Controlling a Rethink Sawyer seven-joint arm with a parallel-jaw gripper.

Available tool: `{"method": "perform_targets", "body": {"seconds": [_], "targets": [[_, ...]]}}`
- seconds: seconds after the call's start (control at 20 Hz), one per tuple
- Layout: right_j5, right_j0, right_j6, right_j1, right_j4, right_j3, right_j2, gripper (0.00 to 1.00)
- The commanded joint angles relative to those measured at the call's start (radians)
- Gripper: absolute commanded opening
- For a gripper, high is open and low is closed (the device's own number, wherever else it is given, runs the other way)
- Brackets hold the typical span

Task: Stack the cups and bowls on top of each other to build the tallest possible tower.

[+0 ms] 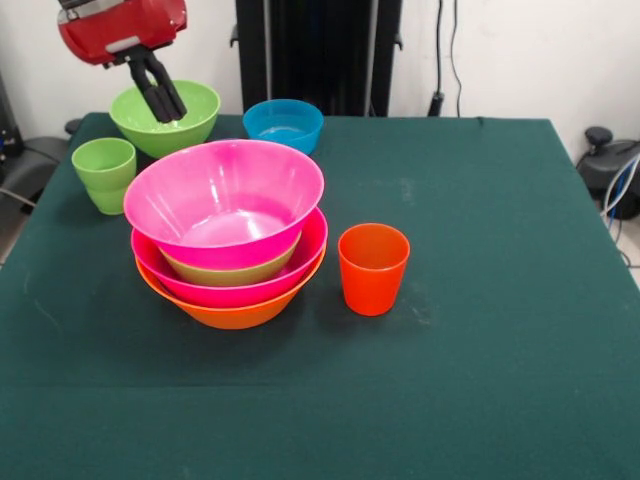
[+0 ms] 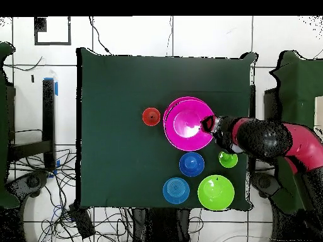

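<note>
The tower [image 1: 228,235] stands left of the table's middle: an orange bowl [image 1: 235,316] lowest, then a pink bowl [image 1: 300,262], a green bowl [image 1: 230,271] and a large pink bowl [image 1: 225,190] on top. It also shows in the overhead view [image 2: 183,123]. The orange-red cup [image 1: 373,268] stands upright just right of it. The light green cup [image 1: 104,172] stands at the far left. My gripper [image 1: 168,112] hangs above the left edge of the top pink bowl, in front of a loose green bowl [image 1: 195,125] at the back left. Its fingers are close together and hold nothing.
A light blue bowl [image 1: 283,125] sits at the back, next to the loose green bowl. The overhead view shows a smaller dark blue bowl [image 2: 191,164] between it and the tower; the front view hides it. The table's far left edge [image 1: 60,160] is close to the green cup.
</note>
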Motion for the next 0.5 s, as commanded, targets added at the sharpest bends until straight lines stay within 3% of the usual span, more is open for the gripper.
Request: {"method": "perform_targets", "body": {"seconds": [0.05,0.5], "targets": [[-0.083,0.05,-0.037,-0.087,-0.057,0.157,-0.019,0.0],[-0.241,0.131,0.183,-0.212,-0.033,0.288,-0.103,0.0]]}}
